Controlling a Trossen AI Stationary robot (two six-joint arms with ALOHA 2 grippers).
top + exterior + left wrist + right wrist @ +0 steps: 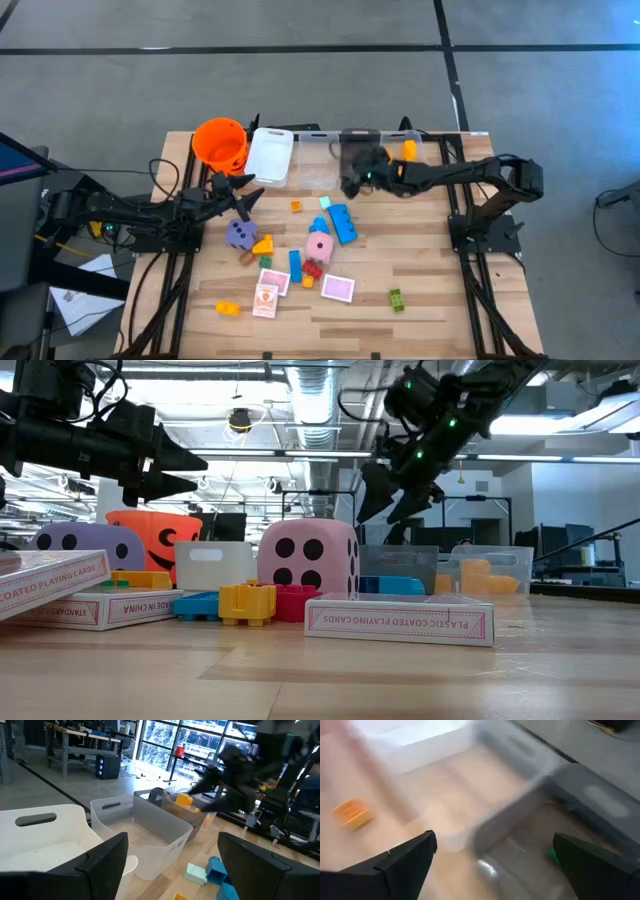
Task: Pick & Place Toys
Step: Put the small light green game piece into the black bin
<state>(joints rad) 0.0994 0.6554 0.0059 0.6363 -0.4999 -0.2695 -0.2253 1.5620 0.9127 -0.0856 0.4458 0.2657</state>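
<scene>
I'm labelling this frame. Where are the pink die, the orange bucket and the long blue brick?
pink die (319,247): high view, its top face.
orange bucket (219,141): high view, its rim.
long blue brick (343,224): high view, middle of its studded top.

Between the right gripper (492,865)'s two dark, wide-apart fingers (402,862) lies a clear plastic bin (520,820) on pale wood — blurred — with a small orange brick (351,813) off beyond one finger.
</scene>
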